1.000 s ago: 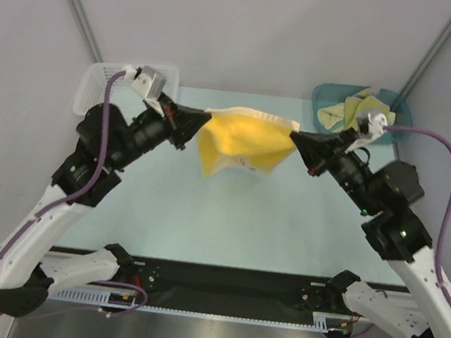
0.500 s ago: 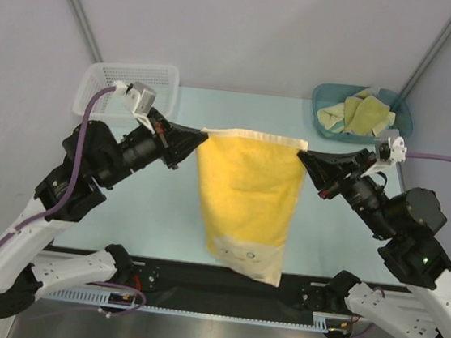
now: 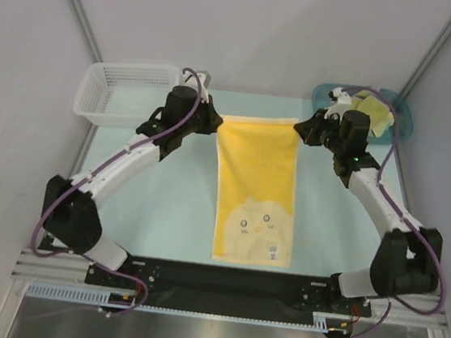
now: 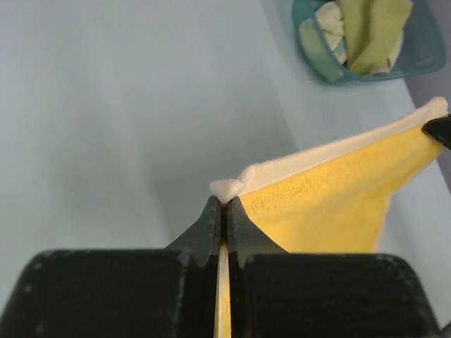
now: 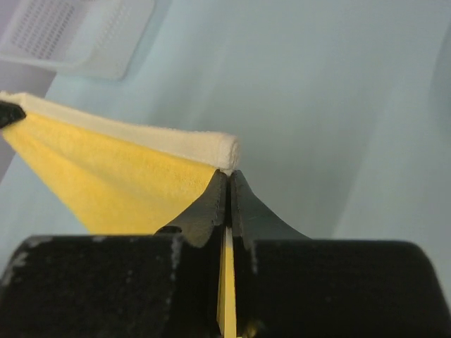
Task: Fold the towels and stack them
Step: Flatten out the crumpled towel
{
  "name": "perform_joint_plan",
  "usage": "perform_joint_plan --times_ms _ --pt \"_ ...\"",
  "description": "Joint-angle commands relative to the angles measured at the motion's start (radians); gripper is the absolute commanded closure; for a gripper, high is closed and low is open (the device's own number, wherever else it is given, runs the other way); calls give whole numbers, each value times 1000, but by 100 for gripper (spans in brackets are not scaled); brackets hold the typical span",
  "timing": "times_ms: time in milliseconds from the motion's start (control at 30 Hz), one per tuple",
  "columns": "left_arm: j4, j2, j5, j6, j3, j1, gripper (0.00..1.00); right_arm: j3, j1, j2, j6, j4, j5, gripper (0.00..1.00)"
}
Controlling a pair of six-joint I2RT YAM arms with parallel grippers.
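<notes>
Hidden from me: from above, the right arm's wrist covers part of the teal bin [image 3: 401,128] and the heaped towels [image 3: 376,111] inside it, so I cannot count them. The fingertips are too small to read in that view.
Left gripper [image 4: 224,204]: fingers pressed together, pinching the far-left corner of the yellow towel [image 3: 256,189]. The cream hem bunches just past the tips.
Right gripper [image 5: 229,176]: fingers pressed together on the far-right corner, the hem rolled over the tips.
Towel place: left of the teal bin and nearer to me, its held edge about level with the bin.
Towel axis: the long axis runs straight away from the bin's row toward the arm bases. The far hem is stretched taut between the two grippers. The chick face [image 3: 259,219] sits at the near end, upright as I look at it.
The far part hangs well above the table [image 3: 164,203].
Only from above: full length and print.
In the left wrist view and from above: pale yellow and yellow-green cloth in the bin.
In the right wrist view: a cut-off corner of the white basket [image 5: 77,35], well left of the bin.
</notes>
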Motion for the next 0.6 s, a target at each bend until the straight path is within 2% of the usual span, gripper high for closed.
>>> perform_joint_plan --times_ms 0,133,267,433,567 --pt "267 129 108 49 54 78 100 65 -46 124 19 252 -204 100" --pt "323 397 191 93 206 102 100 131 -46 369 42 397 -275 100" --pt "325 537 228 98 355 141 100 249 -52 524 36 456 -284 100" --pt "340 565 266 98 363 176 100 321 -66 612 16 452 -315 100" --pt "358 510 311 103 258 173 100 288 -69 588 -7 399 -315 100"
